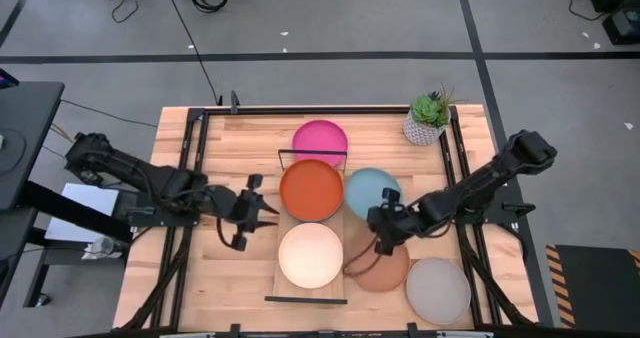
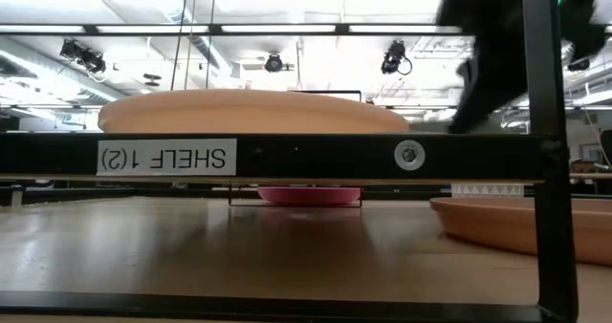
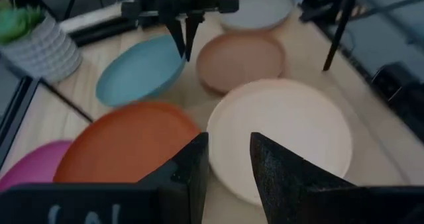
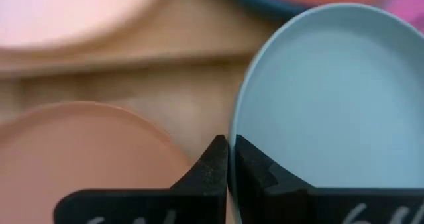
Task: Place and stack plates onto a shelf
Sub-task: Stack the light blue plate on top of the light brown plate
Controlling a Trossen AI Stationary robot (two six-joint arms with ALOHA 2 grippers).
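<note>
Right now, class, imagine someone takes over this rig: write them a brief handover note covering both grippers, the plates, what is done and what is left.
Left gripper: open, empty, beside the shelf.
Right gripper: shut, holding the light blue plate by its rim, beside the terracotta plate.
On the shelf: orange-red plate and cream plate.
Left to place: light blue in the right gripper, terracotta and grey plate on the table, magenta plate beyond the shelf's far rail.
</note>
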